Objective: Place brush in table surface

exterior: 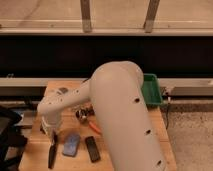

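Note:
The brush (52, 151) is a slim black tool at the front left of the tan table surface (40, 150). Its upper end runs up into my gripper (50, 131), which hangs from the white wrist just above it and is shut on that end. Its lower end points toward the table's front edge. I cannot tell whether that lower end rests on the wood. My big white arm fills the middle of the camera view and hides much of the tabletop.
A blue-grey pad (71, 145) lies just right of the brush, and a flat black remote (92, 148) lies beside the pad. An orange-handled tool (93, 128) and a small metal item (82, 115) lie behind them. A green tray (153, 90) sits at the far right. A dark object (9, 131) stands left of the table.

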Motion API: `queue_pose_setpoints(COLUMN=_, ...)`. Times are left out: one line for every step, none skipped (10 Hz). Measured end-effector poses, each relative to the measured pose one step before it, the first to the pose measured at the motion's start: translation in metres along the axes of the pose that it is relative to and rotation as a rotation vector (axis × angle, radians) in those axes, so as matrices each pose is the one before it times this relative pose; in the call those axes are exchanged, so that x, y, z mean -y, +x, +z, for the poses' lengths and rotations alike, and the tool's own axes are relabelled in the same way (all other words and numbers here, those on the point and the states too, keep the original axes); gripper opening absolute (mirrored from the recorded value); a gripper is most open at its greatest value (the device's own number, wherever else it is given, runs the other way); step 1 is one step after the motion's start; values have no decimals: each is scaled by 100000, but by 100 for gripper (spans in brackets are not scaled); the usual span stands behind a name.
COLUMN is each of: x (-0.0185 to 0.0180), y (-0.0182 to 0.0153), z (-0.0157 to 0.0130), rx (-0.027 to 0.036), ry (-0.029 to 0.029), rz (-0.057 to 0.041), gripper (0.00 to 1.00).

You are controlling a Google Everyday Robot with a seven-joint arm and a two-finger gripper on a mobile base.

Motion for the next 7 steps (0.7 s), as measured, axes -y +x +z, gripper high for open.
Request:
queue_pose_setpoints(x=310, y=-369, z=-428, rx=217, ry=190, rz=1021, gripper=0)
queue_pose_setpoints(x=410, y=-458, z=-582, rx=405, ry=3, rz=1512, gripper=0)
queue_pose_setpoints(x=732, y=-561, z=-716, rx=507, ry=159, rz=1807, gripper=0)
queue_pose_setpoints(x=809, y=-719, z=-1042, rx=604, ry=141, rz=1784, gripper=0)
queue_pose_setpoints(x=575, y=-565, z=-876, rx=638, ry=40, rz=1331, gripper=0)
queue_pose_setpoints(x=1178, y=-987, z=-1543, rx=1342, ry=544, rz=2520, gripper=0)
queue_pose_setpoints(x=753, y=-837, z=-1450, rx=1478, ry=678, rz=1626, gripper=0)
